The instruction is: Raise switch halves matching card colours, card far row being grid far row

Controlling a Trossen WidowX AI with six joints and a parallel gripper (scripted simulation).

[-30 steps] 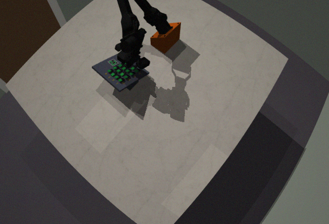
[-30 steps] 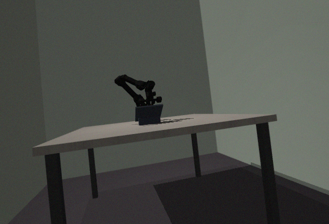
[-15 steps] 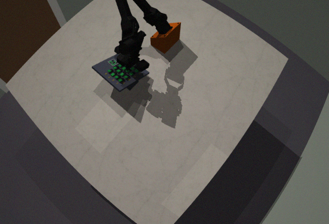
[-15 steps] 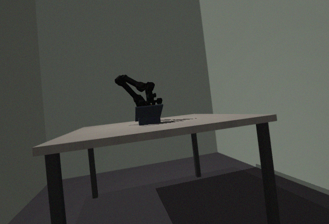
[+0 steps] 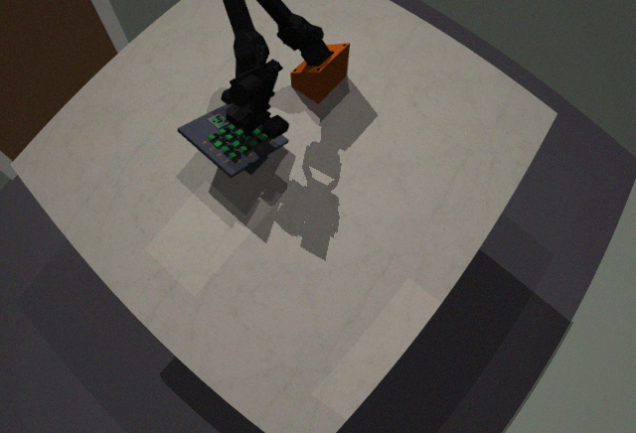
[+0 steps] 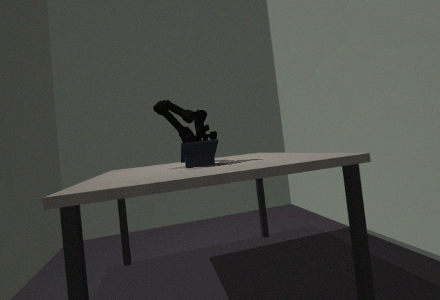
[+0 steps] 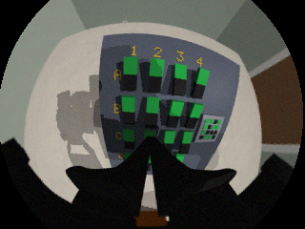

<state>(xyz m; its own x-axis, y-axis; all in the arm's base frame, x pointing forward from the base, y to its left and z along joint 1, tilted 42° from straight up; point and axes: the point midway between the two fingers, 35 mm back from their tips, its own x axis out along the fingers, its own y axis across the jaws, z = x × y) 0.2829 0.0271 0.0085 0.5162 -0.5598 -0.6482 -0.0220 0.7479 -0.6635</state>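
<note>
The dark blue panel (image 5: pixel 194 129) (image 6: pixel 199 155) (image 7: pixel 221 86) carries a grid of green and dark grey rocker switches, rows A to D, columns 1 to 4. Switch A1 (image 7: pixel 131 67) and switch A4 (image 7: pixel 202 78) are in plain view in the far row. The small card (image 5: pixel 218 120) (image 7: pixel 210 128) lies beside column 4, with green and dark squares too small to read surely. My gripper (image 7: pixel 151 139) is shut and empty, its tips over switch C2 (image 7: pixel 151 131) in the wrist view. Contact cannot be told. The fingers hide part of C2 and much of row D.
The orange base block (image 5: pixel 321 81) (image 7: pixel 152 219) stands behind the panel on the pale table (image 5: pixel 410 161) (image 6: pixel 248 168). The arm's shadow falls across the table and part of the panel. The panel is raised on a stand.
</note>
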